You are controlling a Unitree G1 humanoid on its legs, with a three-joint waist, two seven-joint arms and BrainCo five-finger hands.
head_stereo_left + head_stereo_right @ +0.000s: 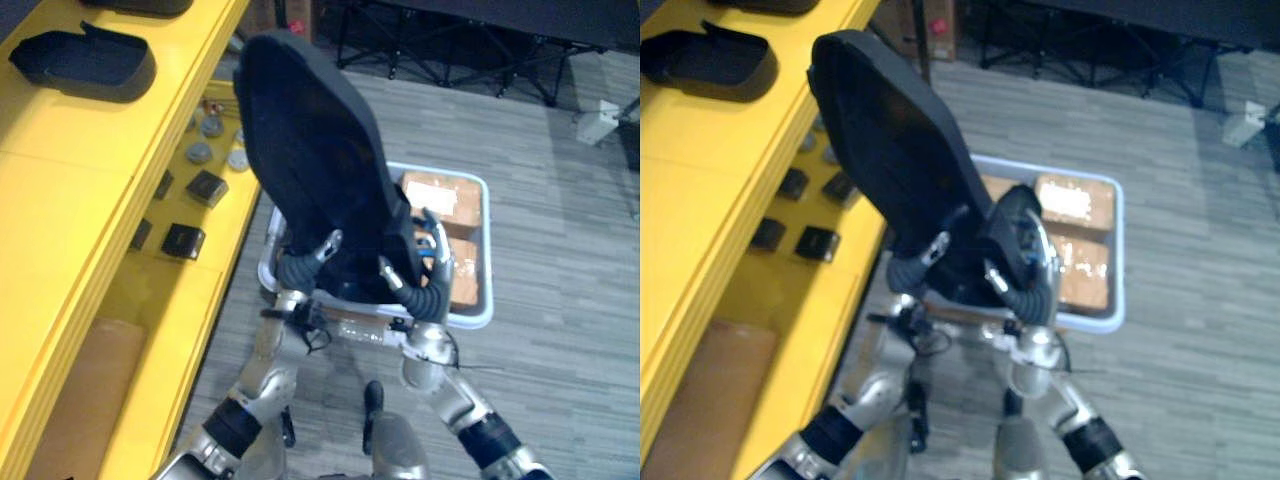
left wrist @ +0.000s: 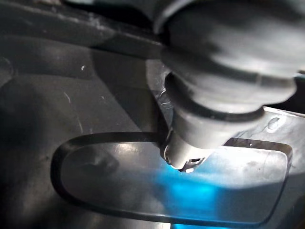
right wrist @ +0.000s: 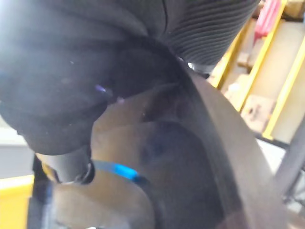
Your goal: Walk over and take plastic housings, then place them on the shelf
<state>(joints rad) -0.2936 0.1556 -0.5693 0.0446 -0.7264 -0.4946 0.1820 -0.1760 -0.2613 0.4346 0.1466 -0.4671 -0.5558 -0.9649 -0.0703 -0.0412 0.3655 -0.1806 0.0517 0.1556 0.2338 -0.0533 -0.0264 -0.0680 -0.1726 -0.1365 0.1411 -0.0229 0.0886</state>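
Black plastic housing (image 1: 310,140) is up in the air in front of the robot, held at its btm end by both hands. The left hand (image 1: 298,268) has its thumb across the near face w/ fingers going behind the shell (out of sight, but reads as a pinch). The right hand (image 1: 428,275) has fingers curled round the right edge and thumb on the near face, now opening.

Key relation: the housing's long axis runs from the hands up and away, top end leaning toward robot's left, where the yellow shelf (image 1: 80,190) stands. The left hand is the nearer one to the shelf, so the placing move prob. means swinging the part left and laying it flat on the top board.

Housing is a big rounded-oval shell: matte, smooth, dark, thin-walled w/ a raised rim seen in the wrist views. A second housing (image 1: 85,62) of similar make lies on the top board. The lower board carries small black boxes (image 1: 183,240) and grey round parts (image 1: 200,152). Below the hands is a pale tote (image 1: 480,315) w/ brown wrapped packs (image 1: 440,195) inside.
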